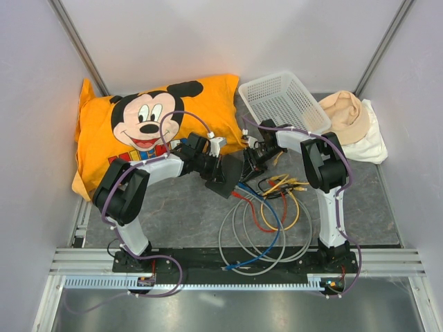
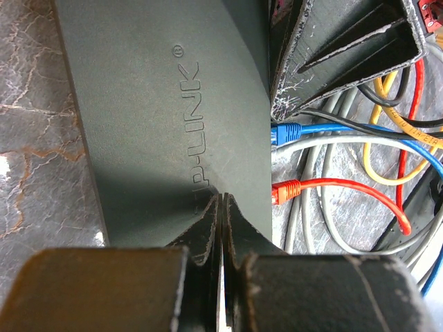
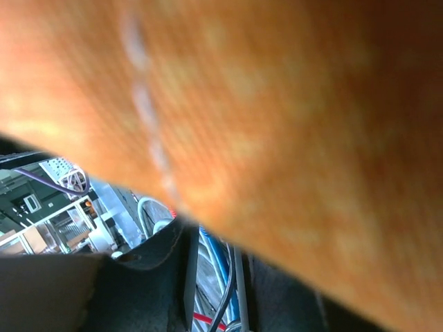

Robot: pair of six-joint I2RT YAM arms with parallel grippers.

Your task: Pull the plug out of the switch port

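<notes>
The switch (image 2: 159, 138) lies flat on the worktop (image 2: 34, 152) between the two arms, with its socket edge turned to the right arm's side. A blue plug (image 2: 285, 131) and a red plug (image 2: 285, 192) stick straight out from that edge, side by side. Their cables (image 2: 346, 184) run off away from the box. I judge that the pull must go along that same line, square to the socket edge and away from the left arm.

The left tool (image 2: 221, 207) is fully closed, its tips touching the switch's top face (pinning it, it seems, rather than gripping it).

The right tool (image 1: 252, 159) is the nearer to the plugs, just beside the socket edge. Its jaws stand part way apart with cables showing in the gap. An orange blur (image 3: 277, 104) fills most of its own view, so I cannot tell whether it has hold of a plug.
</notes>
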